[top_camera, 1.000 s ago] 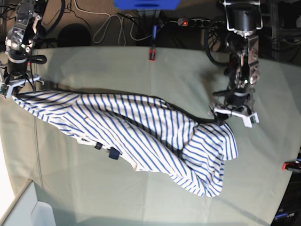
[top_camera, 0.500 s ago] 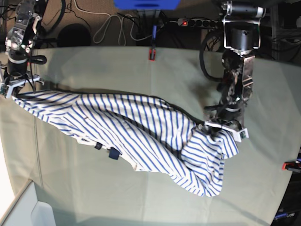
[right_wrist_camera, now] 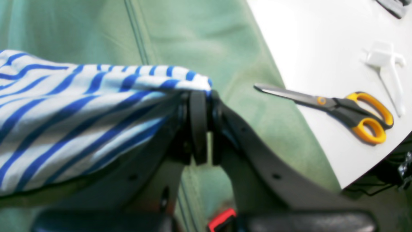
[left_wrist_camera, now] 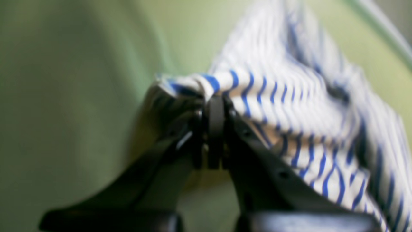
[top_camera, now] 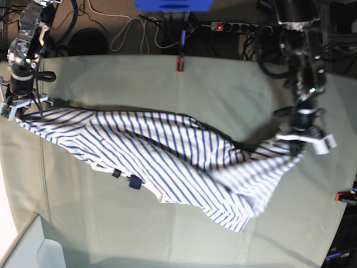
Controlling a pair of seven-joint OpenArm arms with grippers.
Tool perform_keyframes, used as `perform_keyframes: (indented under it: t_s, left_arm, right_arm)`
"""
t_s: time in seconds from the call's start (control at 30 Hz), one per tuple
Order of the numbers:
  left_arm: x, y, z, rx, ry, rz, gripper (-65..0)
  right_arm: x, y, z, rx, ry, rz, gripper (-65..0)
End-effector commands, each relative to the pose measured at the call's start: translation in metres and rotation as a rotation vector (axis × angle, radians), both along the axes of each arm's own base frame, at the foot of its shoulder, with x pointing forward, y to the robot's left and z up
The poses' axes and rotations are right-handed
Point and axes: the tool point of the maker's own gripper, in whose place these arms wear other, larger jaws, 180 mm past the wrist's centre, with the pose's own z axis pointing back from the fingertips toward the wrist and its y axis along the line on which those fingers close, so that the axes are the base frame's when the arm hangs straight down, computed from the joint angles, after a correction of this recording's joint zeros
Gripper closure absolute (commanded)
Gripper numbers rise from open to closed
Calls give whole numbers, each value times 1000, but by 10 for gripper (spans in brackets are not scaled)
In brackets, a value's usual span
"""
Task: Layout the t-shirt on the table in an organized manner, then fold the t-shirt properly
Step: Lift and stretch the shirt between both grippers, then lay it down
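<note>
The shirt (top_camera: 167, 162) is lying along a 10-to-4 axis on the tabletop (top_camera: 223, 89); the left tool (top_camera: 302, 140) and right tool (top_camera: 17, 106) are each clamping an end.

One t-shirt (top_camera: 162, 162), two claws, one pair of scissors (right_wrist_camera: 338, 108).

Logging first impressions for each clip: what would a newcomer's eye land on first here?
The blue-striped t-shirt, stretched in a long diagonal band across the pale green table, with its lower part sagging in folds. Each end is pinched by a gripper: the right gripper at the base view's far left edge, the left gripper at its right. In the right wrist view, orange-handled scissors lie on a white surface beside the green cloth.
</note>
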Motion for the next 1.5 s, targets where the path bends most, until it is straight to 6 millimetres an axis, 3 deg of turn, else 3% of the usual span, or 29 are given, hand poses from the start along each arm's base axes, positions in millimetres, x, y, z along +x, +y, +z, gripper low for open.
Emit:
perform_keyframes:
  t_s: [0.0, 0.13, 0.37, 0.5, 0.63, 0.77, 0.9, 1.03, 1.13, 1.2, 1.3, 1.4, 1.47]
  left_arm:
    - [2, 14, 23, 29, -54, 22, -1]
    - [-21, 65, 51, 43, -15, 125, -1]
    - [-51, 135, 107, 63, 1, 280, -1]
    - [-67, 154, 107, 49, 45, 324, -1]
    - [-86, 153, 85, 18, 137, 329, -1]
    - [-112, 138, 24, -79, 284, 329, -1]
    - [-134, 134, -25, -173, 400, 351, -1]
    - [-143, 131, -43, -214, 439, 364, -1]
    - [-140, 131, -40, -210, 428, 361, -1]
    - [-120, 133, -22, -194, 365, 350, -1]
    - [-79, 132, 13, -203, 230, 324, -1]
    - [-23, 126, 54, -211, 93, 267, -1]
    - [14, 109, 67, -231, 55, 196, -1]
  right_arm:
    - [7, -7, 16, -41, -44, 7, 0]
    - [13, -7, 21, -45, -62, 9, 0]
    - [19, -11, 36, -75, -90, 23, 0]
    - [22, -10, 45, -87, -108, 29, 0]
    - [20, -10, 45, -89, -105, 31, 0]
    - [12, -8, 38, -84, -77, 43, 0]
    - [18, 15, 28, -26, -56, 158, 0]
    - [14, 21, 23, -4, -50, 167, 0]
    - [13, 24, 22, -6, -49, 177, 0]
    - [14, 24, 24, -6, -53, 177, 0]
    - [19, 25, 26, -6, -65, 180, 0]
    - [29, 25, 32, -5, -86, 179, 0]
    - [34, 25, 36, -8, -101, 180, 0]
